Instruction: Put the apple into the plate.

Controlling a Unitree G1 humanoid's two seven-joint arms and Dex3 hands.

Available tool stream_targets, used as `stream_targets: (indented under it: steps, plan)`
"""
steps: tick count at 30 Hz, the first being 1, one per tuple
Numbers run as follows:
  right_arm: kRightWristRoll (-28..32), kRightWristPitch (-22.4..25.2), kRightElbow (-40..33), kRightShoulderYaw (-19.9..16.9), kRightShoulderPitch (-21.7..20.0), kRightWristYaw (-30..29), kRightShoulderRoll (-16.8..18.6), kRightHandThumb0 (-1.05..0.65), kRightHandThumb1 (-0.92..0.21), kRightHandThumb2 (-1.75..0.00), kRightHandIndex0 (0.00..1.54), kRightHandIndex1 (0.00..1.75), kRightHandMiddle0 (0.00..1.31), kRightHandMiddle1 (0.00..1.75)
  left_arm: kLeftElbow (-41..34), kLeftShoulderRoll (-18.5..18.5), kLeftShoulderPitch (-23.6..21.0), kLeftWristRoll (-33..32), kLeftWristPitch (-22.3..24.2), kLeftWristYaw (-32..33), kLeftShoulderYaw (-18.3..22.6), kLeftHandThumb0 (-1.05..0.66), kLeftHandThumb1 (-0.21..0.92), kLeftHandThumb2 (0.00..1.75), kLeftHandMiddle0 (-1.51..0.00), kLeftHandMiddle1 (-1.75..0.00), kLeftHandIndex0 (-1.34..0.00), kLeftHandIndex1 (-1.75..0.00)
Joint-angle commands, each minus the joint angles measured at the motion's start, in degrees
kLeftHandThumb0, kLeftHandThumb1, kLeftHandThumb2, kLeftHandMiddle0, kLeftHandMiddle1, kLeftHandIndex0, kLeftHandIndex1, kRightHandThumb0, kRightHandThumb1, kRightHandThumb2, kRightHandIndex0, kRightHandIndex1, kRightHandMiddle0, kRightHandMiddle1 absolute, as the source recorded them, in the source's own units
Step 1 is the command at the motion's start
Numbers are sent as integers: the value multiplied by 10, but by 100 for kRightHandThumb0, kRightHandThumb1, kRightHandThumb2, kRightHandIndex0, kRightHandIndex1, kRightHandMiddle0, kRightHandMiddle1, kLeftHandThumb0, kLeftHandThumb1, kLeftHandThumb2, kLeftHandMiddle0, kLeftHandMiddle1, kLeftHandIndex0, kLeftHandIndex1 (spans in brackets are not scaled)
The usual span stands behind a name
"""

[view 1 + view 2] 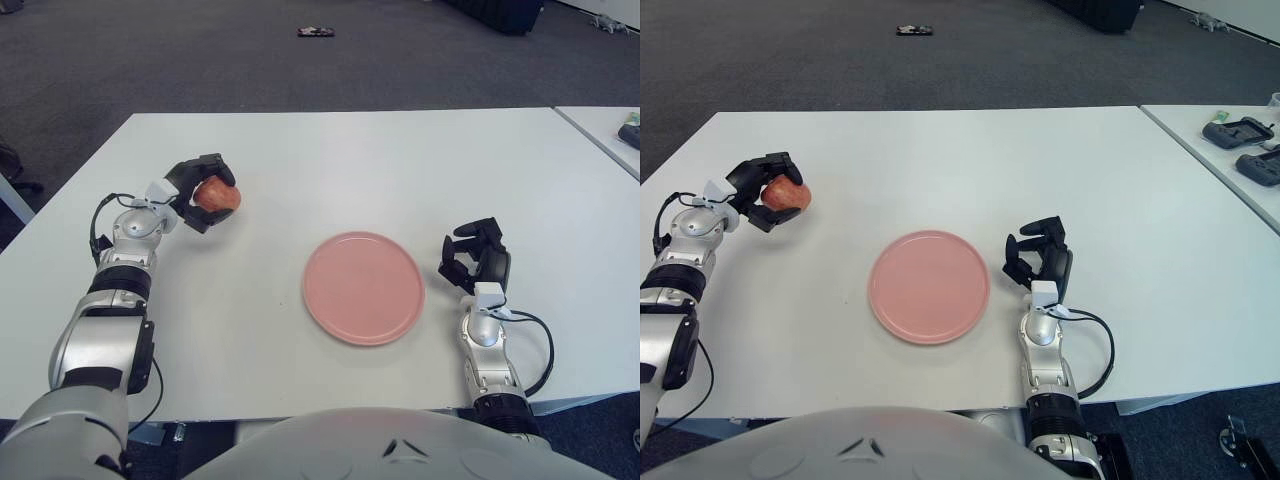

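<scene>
Left eye view: one white counter [330, 170] fills most of the scene. Within its outline there is one apple [218, 196], one pink plate [364, 287] and two robot hands. The left hand [200, 190] sits toward the counter's left side, its dark fingers [212, 166] clamped around the red apple from above and below. Whether the apple touches the counter cannot be told. The single round plate holds nothing and lies well to the right of the left hand and nearer the robot. The right hand [476, 257] shows just to the right of the plate, apart from its rim, fingers loosely spread and holding nothing. A black cable [540, 345] loops beside its wrist. Beyond the counter, one small dark object [315, 32] lies on the grey carpet [150, 50]. A second white surface [605, 130] begins at the right edge.

Right eye view: the same count holds, with one apple, one plate and two hands. The apple again sits inside the closed left hand, at the far left of the counter. The plate lies between the two hands, much closer to the right hand, which stands just off its right rim with fingers apart. On the neighbouring surface to the right, two dark handheld devices [1240, 131] lie side by side.
</scene>
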Motion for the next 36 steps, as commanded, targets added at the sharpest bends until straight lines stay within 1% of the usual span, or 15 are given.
stream_targets:
  steps: [1,8,15,18,21,23,26,27,30,36]
  plan:
    - [3,6,3,0,3,3,-2,-40,-57,-101,66,142,41,175,-67,-8,18,-21,13,-10,11,-5,15,164,-144,-175,-128,-175]
    - [7,-2,10,-1,1,5,-2,-40,-57,-100,65,143,41,175,-229,-33,75,-30,47,-2,5,-4,15,164,-145,-175,-129,-175]
    - [12,-13,23,-3,-5,3,-1,-41,-56,-102,64,143,42,175,-355,-50,127,-18,71,3,-3,-5,15,164,-145,-175,-129,-175]
    - [14,-14,27,-3,-7,4,-1,-41,-56,-102,64,143,42,175,-438,-56,156,-16,101,-1,-13,-6,15,164,-144,-175,-129,-175]
    - [16,-15,29,-3,-8,5,-2,-41,-56,-102,64,143,42,175,-493,-59,174,-9,124,-8,-27,-6,15,164,-142,-175,-128,-175]
    - [16,-16,31,-2,-9,6,-2,-41,-56,-102,64,144,42,175,-515,-59,181,-6,136,-11,-34,-6,14,164,-141,-175,-127,-175]
    - [18,-19,35,-3,-11,7,-3,-41,-56,-102,65,144,42,175,-546,-69,188,6,142,-17,-60,-6,14,164,-141,-175,-126,-175]
    - [18,-20,37,-3,-12,7,-3,-41,-56,-102,65,144,42,175,-551,-73,183,6,129,-35,-83,-6,14,164,-140,-175,-126,-175]
    - [18,-23,40,-3,-14,8,-2,-41,-55,-103,65,145,42,175,-564,-80,175,8,110,-69,-123,-8,14,163,-140,-175,-124,-175]
    - [21,-20,37,-3,-12,11,-1,-41,-55,-103,65,145,43,175,-566,-92,173,14,93,-93,-165,-10,16,159,-139,-175,-121,-175]
